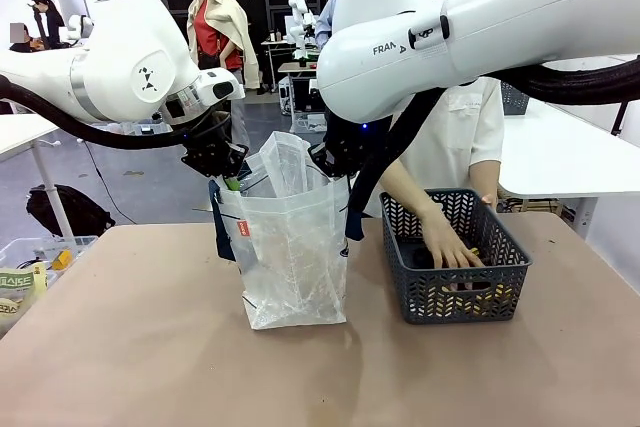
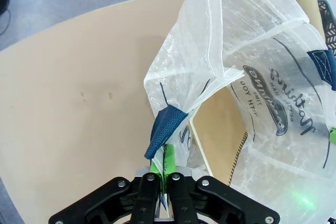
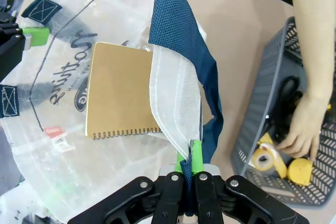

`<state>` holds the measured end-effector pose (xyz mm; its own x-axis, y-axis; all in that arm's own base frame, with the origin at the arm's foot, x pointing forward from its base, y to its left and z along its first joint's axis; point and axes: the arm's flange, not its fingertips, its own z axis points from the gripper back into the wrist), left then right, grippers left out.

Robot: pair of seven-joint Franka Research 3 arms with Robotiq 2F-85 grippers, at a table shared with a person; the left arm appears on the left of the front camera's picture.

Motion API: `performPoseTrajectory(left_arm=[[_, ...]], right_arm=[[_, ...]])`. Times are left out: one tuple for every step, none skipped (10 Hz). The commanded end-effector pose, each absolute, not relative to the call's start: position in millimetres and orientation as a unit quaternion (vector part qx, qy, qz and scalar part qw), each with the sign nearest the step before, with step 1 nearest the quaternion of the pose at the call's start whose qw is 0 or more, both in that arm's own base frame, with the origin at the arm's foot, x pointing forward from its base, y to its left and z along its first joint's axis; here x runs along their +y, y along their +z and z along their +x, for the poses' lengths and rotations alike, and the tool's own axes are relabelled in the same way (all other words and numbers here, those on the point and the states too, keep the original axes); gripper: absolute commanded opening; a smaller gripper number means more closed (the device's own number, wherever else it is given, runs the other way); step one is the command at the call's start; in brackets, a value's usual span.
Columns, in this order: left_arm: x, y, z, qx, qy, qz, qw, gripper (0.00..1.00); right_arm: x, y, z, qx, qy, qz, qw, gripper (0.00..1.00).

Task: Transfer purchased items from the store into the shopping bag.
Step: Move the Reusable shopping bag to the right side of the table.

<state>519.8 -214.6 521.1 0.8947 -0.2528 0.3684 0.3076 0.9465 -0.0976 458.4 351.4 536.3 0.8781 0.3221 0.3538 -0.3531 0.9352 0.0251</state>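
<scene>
My left gripper [image 2: 164, 169] and right gripper [image 3: 189, 163] each pinch the centre-frame translucent white plastic shopping bag [image 1: 295, 247]. It seems limp and slippery, best held by its navy straps [image 3: 176, 24].

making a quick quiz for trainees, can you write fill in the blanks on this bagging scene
1. The left gripper and the right gripper each pinch the top of the bag, whose straps are ____.
2. Inside the bag lies a brown spiral ____.
3. The person's hand reaches into the grey ____.
Missing words: blue; notebook; basket.
</scene>
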Motion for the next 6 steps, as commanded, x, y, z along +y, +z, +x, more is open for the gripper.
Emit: performPoseTrajectory(left_arm=[[-215.0,519.9,518.3,-0.178,-0.145,-0.08,0.97,0.0],[-215.0,519.9,518.3,-0.178,-0.145,-0.08,0.97,0.0],[-215.0,519.9,518.3,-0.178,-0.145,-0.08,0.97,0.0],[-215.0,519.9,518.3,-0.178,-0.145,-0.08,0.97,0.0],[-215.0,519.9,518.3,-0.178,-0.145,-0.08,0.97,0.0],[-215.0,519.9,518.3,-0.178,-0.145,-0.08,0.97,0.0]], right_arm=[[349.8,534.8,458.1,-0.173,0.171,0.046,0.969,0.0],[349.8,534.8,458.1,-0.173,0.171,0.046,0.969,0.0],[349.8,534.8,458.1,-0.173,0.171,0.046,0.969,0.0],[349.8,534.8,458.1,-0.173,0.171,0.046,0.969,0.0],[349.8,534.8,458.1,-0.173,0.171,0.046,0.969,0.0],[349.8,534.8,458.1,-0.173,0.171,0.046,0.969,0.0]])
